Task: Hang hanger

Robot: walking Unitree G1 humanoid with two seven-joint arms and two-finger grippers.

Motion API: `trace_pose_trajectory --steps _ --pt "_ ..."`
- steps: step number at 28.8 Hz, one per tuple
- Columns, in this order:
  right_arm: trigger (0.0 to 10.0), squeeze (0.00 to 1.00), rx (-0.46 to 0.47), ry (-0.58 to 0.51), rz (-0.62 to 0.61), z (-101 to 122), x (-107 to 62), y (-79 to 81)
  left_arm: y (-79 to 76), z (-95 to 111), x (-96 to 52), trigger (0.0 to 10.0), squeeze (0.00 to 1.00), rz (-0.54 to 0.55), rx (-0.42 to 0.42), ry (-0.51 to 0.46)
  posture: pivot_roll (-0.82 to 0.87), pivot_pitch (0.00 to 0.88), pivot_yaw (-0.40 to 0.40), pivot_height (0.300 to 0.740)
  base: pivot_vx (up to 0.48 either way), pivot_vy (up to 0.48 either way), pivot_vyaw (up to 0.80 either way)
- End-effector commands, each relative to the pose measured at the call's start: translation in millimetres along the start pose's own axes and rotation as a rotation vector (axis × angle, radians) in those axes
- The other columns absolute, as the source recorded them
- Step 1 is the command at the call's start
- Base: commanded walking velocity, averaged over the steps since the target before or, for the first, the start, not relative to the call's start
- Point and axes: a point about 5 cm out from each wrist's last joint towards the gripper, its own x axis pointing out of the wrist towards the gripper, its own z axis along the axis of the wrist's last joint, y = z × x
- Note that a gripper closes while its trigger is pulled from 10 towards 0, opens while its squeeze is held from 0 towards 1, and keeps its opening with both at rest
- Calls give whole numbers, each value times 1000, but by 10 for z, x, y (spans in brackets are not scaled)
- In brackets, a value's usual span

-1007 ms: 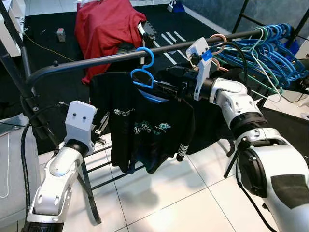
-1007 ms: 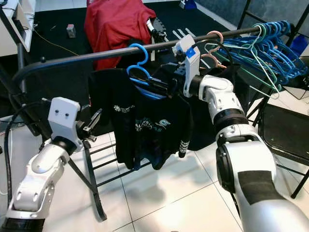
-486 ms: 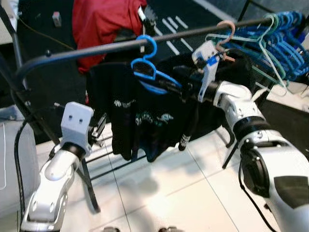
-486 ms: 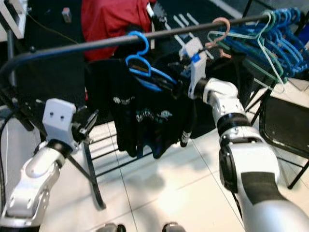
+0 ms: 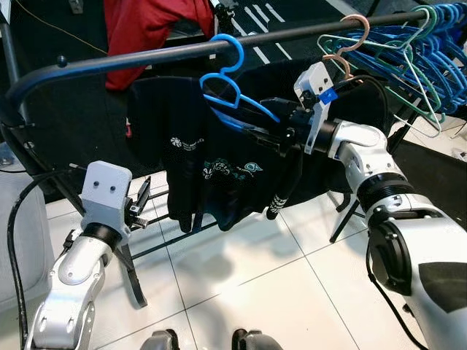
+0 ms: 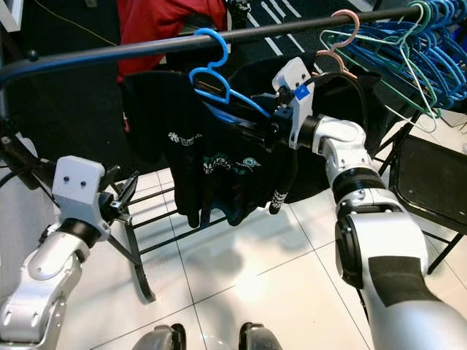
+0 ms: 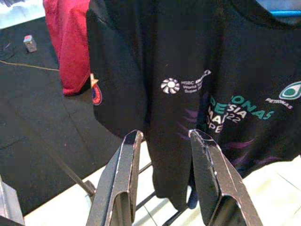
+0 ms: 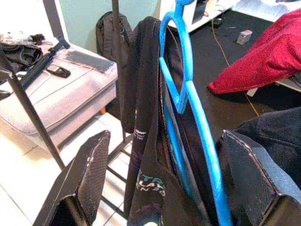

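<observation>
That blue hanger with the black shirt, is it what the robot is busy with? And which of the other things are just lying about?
Part of the job:
blue hanger, hooked on the rail
black shirt on it
rail
right gripper, open, by the hanger's shoulder

Just lying about:
red cloth
bunch of bare hangers
left gripper, open, idle

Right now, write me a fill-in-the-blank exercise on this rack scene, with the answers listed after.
1. The blue hanger carries a ____ T-shirt.
2. The hanger's hook sits over the ____.
3. The right end effector is open, one finger on each side of the ____.
4. The cloth draped behind the rail is ____.

Missing words: black; rail; hanger; red
</observation>
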Motion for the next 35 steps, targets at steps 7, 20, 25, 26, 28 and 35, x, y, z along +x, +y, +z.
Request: trace_pose_trajectory --steps 7,20,25,26,28,35 --pt "10000 1000 -118 38 38 134 137 29 18 -20 -76 10000 0 44 4 30 -3 310 -137 740 0 0 0" --pt "10000 0 -174 46 15 239 303 69 30 -11 -94 10000 0 58 7 42 2 306 -144 740 0 0 0" --pt "10000 0 -189 30 -15 295 310 42 23 -6 -83 10000 0 57 6 41 2 303 -143 740 0 0 0" --pt "10000 0 -189 30 -15 295 310 42 23 -6 -83 10000 0 57 6 41 2 303 -143 740 0 0 0" --pt "10000 0 -190 27 -26 309 310 32 13 -7 -84 10000 0 50 11 42 2 302 -142 740 0 0 0" --pt "10000 0 -155 -34 -64 393 294 -17 17 -9 -75 10000 0 43 25 42 6 295 -136 740 0 0 0"
